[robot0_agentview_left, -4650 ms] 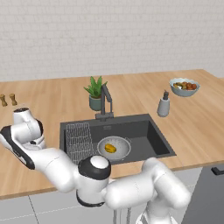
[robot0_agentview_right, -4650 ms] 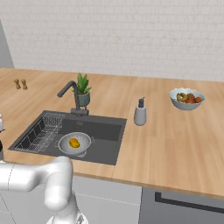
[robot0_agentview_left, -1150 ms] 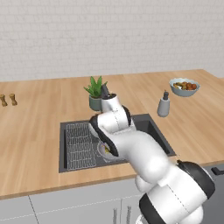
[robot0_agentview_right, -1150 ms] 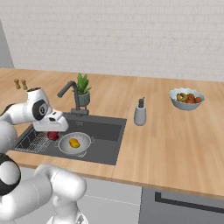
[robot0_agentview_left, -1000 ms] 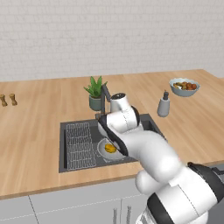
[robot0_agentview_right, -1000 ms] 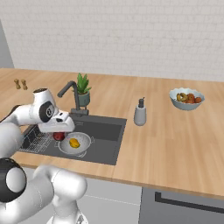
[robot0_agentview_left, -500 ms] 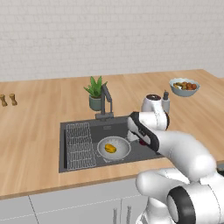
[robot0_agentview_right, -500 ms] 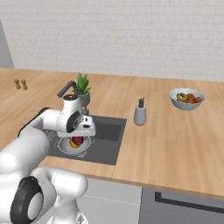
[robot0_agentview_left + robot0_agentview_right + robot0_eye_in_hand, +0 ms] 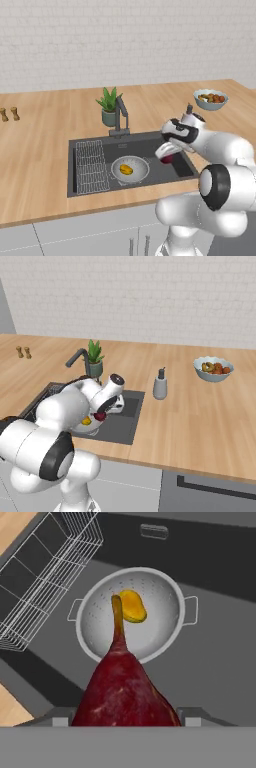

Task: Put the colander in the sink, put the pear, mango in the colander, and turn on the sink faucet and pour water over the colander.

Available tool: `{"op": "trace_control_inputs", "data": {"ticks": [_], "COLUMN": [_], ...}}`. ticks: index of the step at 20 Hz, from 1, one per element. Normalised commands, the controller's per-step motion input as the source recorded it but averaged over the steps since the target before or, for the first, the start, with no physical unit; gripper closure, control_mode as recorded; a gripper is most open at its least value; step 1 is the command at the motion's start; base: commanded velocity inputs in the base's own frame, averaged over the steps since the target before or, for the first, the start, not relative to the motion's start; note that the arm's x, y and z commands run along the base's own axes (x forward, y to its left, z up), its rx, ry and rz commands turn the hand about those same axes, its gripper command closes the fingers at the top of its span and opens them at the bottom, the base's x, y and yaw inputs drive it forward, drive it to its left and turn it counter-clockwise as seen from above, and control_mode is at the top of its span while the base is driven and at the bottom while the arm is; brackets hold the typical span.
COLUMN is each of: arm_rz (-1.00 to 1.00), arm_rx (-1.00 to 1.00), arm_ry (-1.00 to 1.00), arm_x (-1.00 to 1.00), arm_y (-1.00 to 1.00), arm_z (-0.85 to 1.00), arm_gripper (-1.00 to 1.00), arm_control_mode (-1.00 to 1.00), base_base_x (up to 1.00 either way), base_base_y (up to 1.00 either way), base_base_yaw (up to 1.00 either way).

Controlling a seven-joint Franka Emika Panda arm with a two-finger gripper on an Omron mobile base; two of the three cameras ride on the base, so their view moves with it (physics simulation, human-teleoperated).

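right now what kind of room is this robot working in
A kitchen, rendered rather than real: a wooden counter with a dark sink and faucet set into it, a colander in the basin, and a bowl of fruit farther along.

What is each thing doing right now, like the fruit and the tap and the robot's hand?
Pear: held in the gripper, above the sink.
Mango: lying in the colander.
Colander: upright in the sink.
Sink faucet: no water running.
Gripper: shut on the pear.
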Motion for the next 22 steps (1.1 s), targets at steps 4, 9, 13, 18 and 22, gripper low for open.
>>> {"op": "trace_control_inputs", "data": {"ticks": [4, 9, 13, 18, 22], "arm_rz": [0.12, 0.05, 0.0, 0.0, 0.0], "arm_rx": [0.26, 0.11, -0.02, 0.0, 0.0], "arm_ry": [0.05, 0.14, 0.12, 0.09, 0.04], "arm_x": [0.73, 0.51, 0.32, 0.28, 0.2], "arm_y": [0.14, 0.21, 0.42, 0.24, 0.2], "arm_z": [-0.22, -0.24, -0.35, -0.34, -0.47], "arm_gripper": [1.0, 1.0, 1.0, 1.0, 1.0], "arm_control_mode": [-1.0, -1.0, -1.0, -1.0, -1.0], "base_base_x": [0.0, 0.0, 0.0, 0.0, 0.0], "base_base_y": [0.0, 0.0, 0.0, 0.0, 0.0], "base_base_yaw": [0.0, 0.0, 0.0, 0.0, 0.0]}}
